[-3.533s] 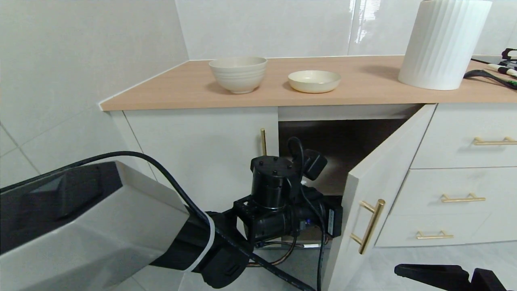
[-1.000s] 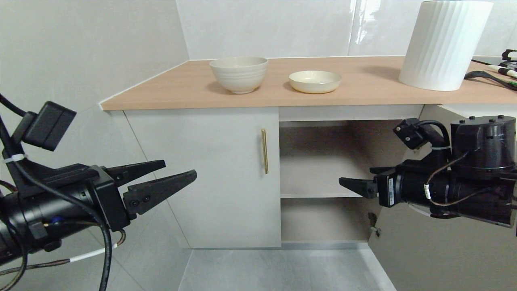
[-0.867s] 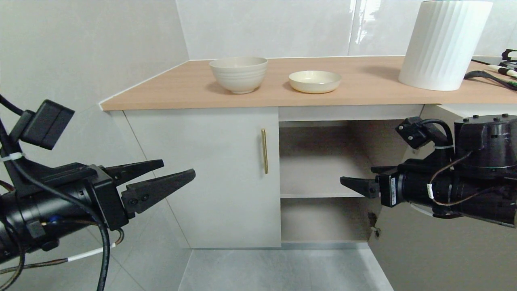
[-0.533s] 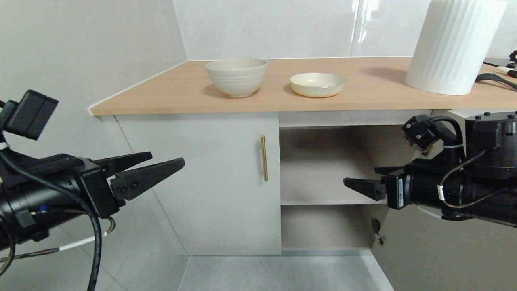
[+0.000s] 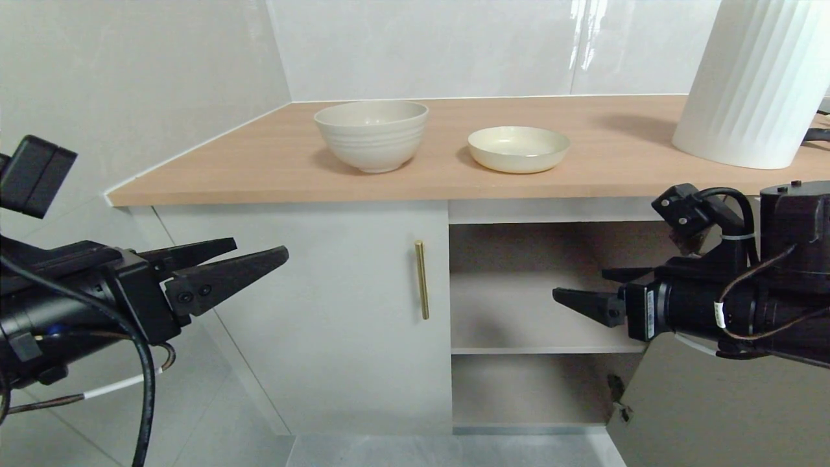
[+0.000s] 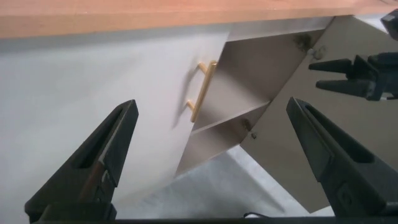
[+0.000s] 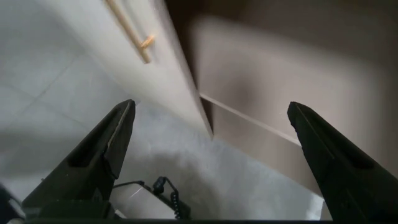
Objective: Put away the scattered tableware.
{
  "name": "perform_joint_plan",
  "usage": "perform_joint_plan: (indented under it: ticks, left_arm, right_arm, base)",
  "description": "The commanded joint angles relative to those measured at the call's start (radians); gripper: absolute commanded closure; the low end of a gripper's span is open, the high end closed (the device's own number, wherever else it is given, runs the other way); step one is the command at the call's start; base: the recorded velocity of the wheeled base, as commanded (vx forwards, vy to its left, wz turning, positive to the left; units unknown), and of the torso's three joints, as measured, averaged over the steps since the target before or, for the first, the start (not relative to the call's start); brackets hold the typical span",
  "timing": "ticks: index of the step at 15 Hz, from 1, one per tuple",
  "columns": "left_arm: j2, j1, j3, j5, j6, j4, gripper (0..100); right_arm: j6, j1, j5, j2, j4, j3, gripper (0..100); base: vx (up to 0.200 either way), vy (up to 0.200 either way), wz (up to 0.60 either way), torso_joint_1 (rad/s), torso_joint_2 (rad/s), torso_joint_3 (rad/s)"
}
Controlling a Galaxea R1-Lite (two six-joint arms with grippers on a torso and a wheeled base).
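We see the big bowl and the small dish side by side on the wooden counter. Below them the cupboard is open. Our left claw is wide open by the shut door, and our right claw is wide open by the shelf.

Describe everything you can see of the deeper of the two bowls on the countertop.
The deeper bowl is cream-white and looks ceramic. It is round, with faint horizontal ridges around its upper outside, and narrows to a small foot. It stands upright, mouth up, and what shows of the inside looks empty. It sits on the wooden countertop toward the left end, above the closed cupboard door. The shallow dish lies to its right, apart from it. Only the countertop touches it.
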Motion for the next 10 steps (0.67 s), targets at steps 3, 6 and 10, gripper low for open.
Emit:
perform_joint_plan:
  ticks: [3,6,10]
  left_arm:
    - [-0.001,0.0,0.0,-0.001,-0.001,0.001,0]
    - [-0.001,0.0,0.001,-0.001,-0.001,0.001,0]
    - [0.001,0.001,-0.003,-0.001,0.001,0.01,0]
  right_arm:
    - [-0.004,-0.001,0.0,-0.011,-0.029,0.019,0]
    - [-0.004,-0.002,0.0,-0.004,-0.094,0.045,0]
    - [-0.004,-0.002,0.0,0.005,-0.104,0.051,0]
  base:
    - [0.0,0.0,0.0,0.0,0.0,0.0]
    - [0.0,0.0,0.0,0.0,0.0,0.0]
    - [0.0,0.0,0.0,0.0,0.0,0.0]
